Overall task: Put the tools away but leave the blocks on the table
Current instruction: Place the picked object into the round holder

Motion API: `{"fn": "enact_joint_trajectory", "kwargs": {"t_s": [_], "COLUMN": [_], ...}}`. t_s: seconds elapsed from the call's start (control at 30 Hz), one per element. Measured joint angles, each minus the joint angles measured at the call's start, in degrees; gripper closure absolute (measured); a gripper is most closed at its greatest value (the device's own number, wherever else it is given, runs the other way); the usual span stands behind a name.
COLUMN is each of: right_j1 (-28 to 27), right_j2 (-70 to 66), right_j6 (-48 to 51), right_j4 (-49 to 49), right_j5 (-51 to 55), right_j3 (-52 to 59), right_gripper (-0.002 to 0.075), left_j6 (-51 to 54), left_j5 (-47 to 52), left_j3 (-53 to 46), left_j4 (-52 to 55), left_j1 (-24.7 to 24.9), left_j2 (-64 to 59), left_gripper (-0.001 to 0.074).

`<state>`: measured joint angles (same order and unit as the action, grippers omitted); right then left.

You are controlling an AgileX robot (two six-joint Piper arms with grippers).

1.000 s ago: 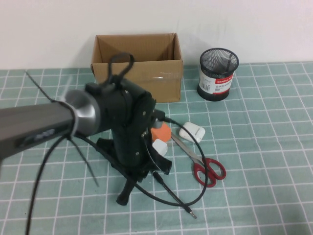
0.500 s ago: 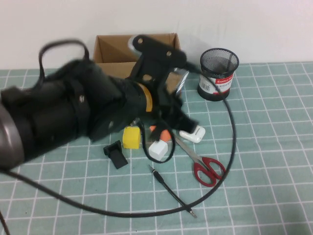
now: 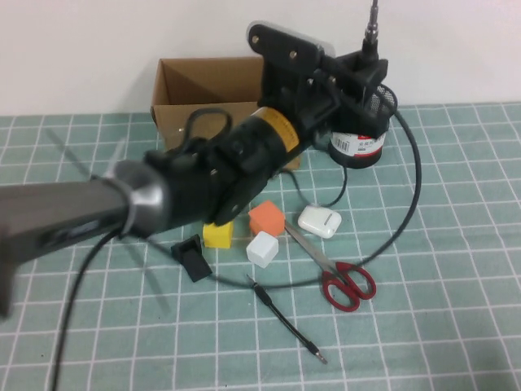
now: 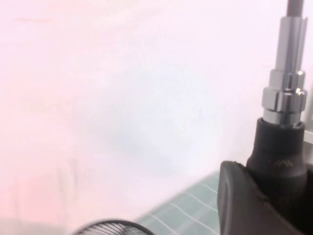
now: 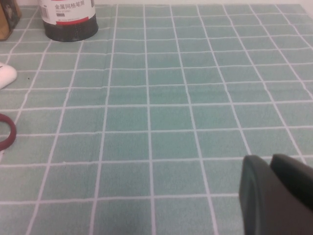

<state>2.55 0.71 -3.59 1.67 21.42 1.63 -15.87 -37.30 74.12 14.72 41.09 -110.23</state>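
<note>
Left gripper (image 3: 364,69): clamped on screwdriver (image 4: 283,107), above mesh pen cup (image 3: 364,124). Right gripper (image 5: 274,193): parked, fingers shut, empty. Risk: misaligned release strikes cup rim.

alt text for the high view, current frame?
The left gripper holds the black-handled screwdriver upright, metal shaft up, above the black mesh pen holder beside a cardboard box. On the tiled table lie yellow, orange and white blocks, red-handled scissors, a thin pen-like tool, a white case and a black clip. The right gripper is out of view here.
</note>
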Motion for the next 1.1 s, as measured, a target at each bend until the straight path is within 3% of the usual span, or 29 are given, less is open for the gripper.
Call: {"fn": "enact_joint_trajectory", "kwargs": {"t_s": [0.27,0.5,0.93,1.1], "right_j1": [0.0,0.0,0.0,0.0], "right_j2": [0.0,0.0,0.0,0.0], "right_j6": [0.0,0.0,0.0,0.0], "right_j4": [0.0,0.0,0.0,0.0], "right_j5": [0.0,0.0,0.0,0.0], "right_j3": [0.0,0.0,0.0,0.0], "right_gripper": [0.0736,0.0736,0.0736,0.0736], "left_j6": [0.0,0.17,6.93,7.06], "left_j5": [-0.02,1.57,8.71,9.84], "left_j3": [15.65,23.1,24.91,24.91], "left_j4": [-0.44,-0.69,-3.76,-4.97], "left_j1": [-1.74,-2.33,-2.33,-2.37], "left_j2": [-12.91,-19.39,-21.93,-21.81], "left_gripper": [0.0557,0.0557,0.0554,0.0458]}}
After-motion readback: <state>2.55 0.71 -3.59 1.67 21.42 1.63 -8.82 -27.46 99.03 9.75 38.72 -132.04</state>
